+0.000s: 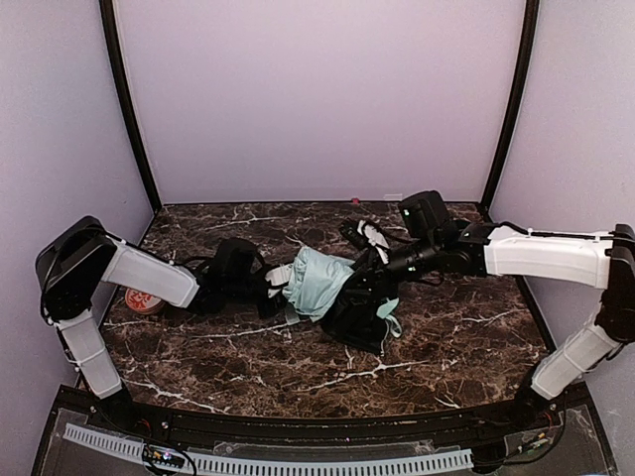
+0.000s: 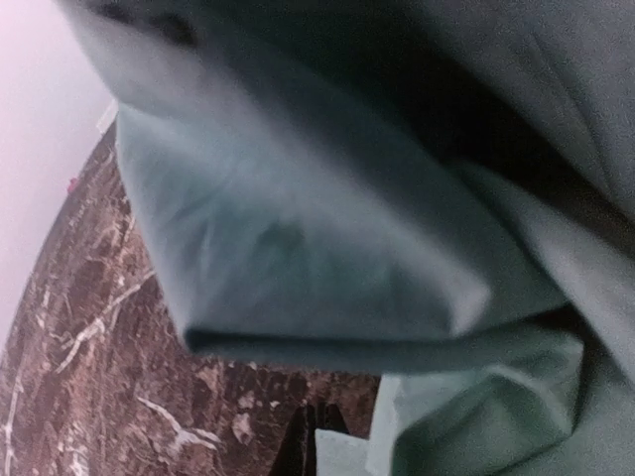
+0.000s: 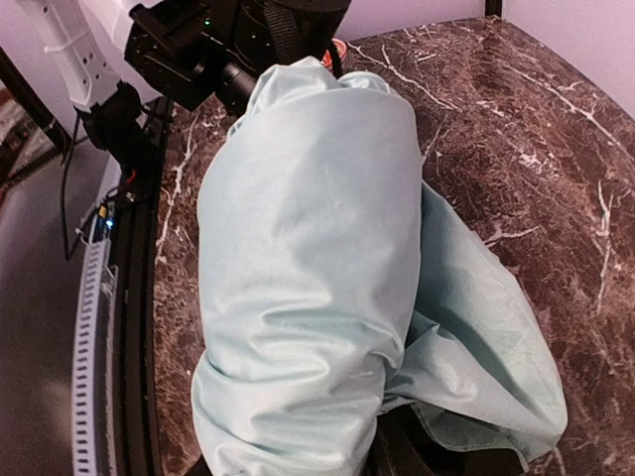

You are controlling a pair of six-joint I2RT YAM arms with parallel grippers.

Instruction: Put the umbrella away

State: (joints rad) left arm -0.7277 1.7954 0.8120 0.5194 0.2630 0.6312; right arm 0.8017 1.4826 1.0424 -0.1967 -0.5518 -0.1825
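Note:
The umbrella (image 1: 319,281) is held up, collapsed, over the table's middle, a pale mint bundle with black lining (image 1: 359,319) spilling toward the front. My left gripper (image 1: 270,288) is pressed against its left end. In the left wrist view the mint fabric (image 2: 327,258) fills the frame just above the table, and only a sliver of a finger (image 2: 298,448) shows. My right gripper (image 1: 375,264) is at the umbrella's right side. In the right wrist view the bunched canopy (image 3: 308,248) runs straight into the jaws, which it hides.
A red and white round object (image 1: 146,300) sits by the left arm at the table's left edge. A small red thing (image 1: 355,201) lies at the back wall. The left arm's body (image 3: 213,45) is to the left of the bundle.

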